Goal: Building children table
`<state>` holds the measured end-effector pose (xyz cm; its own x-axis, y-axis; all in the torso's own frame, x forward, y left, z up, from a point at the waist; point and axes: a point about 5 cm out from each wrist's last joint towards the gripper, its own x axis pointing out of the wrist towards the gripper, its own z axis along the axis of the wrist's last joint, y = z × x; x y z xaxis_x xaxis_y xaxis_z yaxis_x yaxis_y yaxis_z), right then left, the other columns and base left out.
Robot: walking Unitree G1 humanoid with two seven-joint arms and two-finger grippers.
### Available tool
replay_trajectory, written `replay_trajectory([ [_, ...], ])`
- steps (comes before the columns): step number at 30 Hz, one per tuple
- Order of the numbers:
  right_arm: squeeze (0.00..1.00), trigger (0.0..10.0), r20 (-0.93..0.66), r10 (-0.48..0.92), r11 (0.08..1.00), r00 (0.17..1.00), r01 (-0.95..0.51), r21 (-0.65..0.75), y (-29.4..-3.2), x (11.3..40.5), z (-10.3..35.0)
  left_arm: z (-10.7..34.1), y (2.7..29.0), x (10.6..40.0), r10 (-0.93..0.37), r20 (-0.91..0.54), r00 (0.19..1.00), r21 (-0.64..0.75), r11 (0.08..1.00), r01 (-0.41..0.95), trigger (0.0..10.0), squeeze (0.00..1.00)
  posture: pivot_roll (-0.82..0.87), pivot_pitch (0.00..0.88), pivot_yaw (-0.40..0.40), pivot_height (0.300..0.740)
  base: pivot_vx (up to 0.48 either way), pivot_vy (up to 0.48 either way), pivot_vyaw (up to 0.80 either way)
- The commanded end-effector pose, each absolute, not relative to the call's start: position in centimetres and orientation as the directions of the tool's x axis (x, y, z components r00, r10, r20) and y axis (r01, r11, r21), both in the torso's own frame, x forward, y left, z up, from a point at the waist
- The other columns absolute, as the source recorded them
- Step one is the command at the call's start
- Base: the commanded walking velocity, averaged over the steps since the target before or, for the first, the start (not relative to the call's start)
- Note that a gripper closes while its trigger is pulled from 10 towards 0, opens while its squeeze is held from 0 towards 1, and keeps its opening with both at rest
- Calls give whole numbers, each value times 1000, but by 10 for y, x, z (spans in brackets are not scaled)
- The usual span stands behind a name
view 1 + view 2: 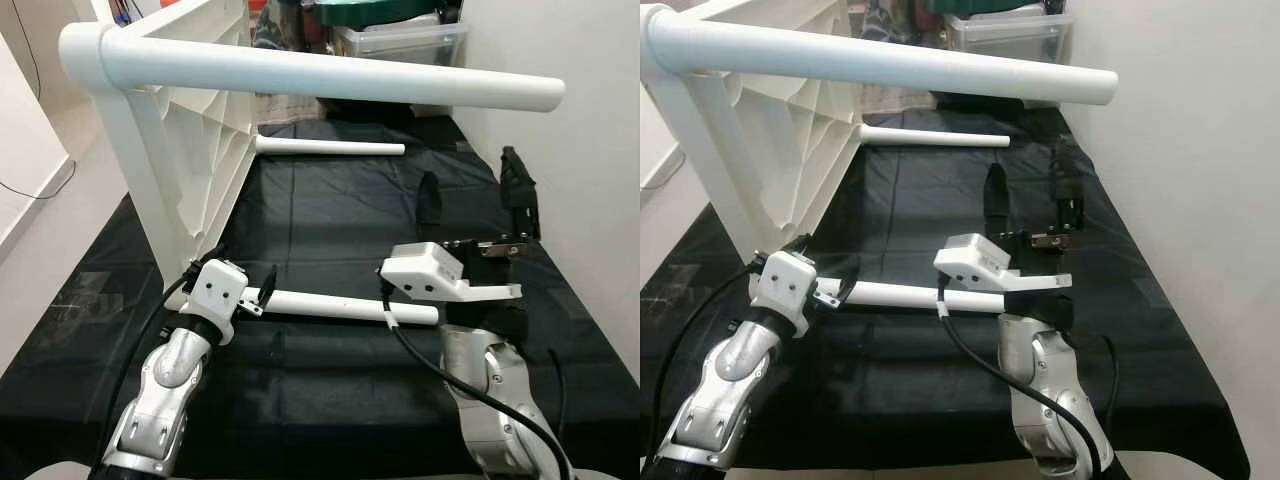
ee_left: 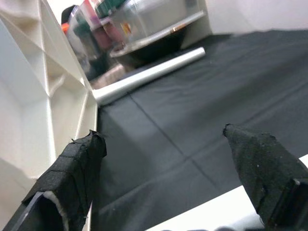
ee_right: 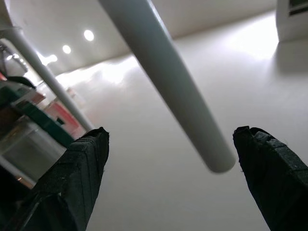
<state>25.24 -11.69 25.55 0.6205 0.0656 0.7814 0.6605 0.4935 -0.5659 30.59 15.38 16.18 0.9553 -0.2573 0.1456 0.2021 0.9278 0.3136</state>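
Fitted table leg [image 1: 340,306] lying between both open grippers.
You are holding nothing: left gripper [image 1: 262,292] and right gripper [image 1: 478,215] jaws gape; a nudge won't roll it.

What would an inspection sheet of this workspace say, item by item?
Surface: black cloth sheet spread over the work table.
Job's things: white plastic tabletop standing on edge, white legs in view all fitted; one white leg lying near the grippers; another white leg farther off.
Clutter: clear plastic storage box at the far end.
Grippers: left gripper open, low over the cloth; right gripper open, pointing up toward a fitted leg.
Cables: black cable along the right arm.
Surroundings: white wall on the right.
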Motion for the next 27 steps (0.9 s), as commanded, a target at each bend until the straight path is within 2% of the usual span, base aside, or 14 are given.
replay_trajectory([
  [1, 0, 10000, 802, 68, 484, 593, 684, -546, -115, 251, 260, 158, 158, 307, -260, 133, 956, 319, 925, 207, 10000, 0, 52, 88, 20, 740, 0, 0, 0],
  [10, 0, 10000, 845, 73, 448, 529, 740, -502, -114, 259, 273, 163, 154, 321, -265, 138, 954, 326, 922, 209, 10000, 0, 49, 128, 34, 740, 0, 0, 0],
  [11, 1000, 10000, 848, 89, 435, 523, 745, -505, -114, 267, 277, 166, 153, 324, -274, 143, 951, 331, 919, 214, 10000, 0, 55, 153, 34, 740, 0, 0, 0],
  [19, 976, 10000, 854, 107, 398, 508, 765, -505, -112, 279, 282, 173, 159, 329, -285, 154, 946, 348, 912, 218, 10000, 0, 64, 176, 29, 740, 0, 0, 0],
  [20, 0, 10000, 855, 114, 389, 505, 770, -506, -111, 283, 283, 175, 162, 330, -277, 159, 948, 352, 913, 208, 10000, 0, 69, 188, 25, 740, 0, 0, 0],
  [27, 0, 10000, 875, 111, 352, 471, 805, -478, -112, 297, 295, 180, 178, 330, -245, 171, 954, 366, 915, 169, 10000, 0, 73, 203, 15, 740, 0, 0, 0],
])
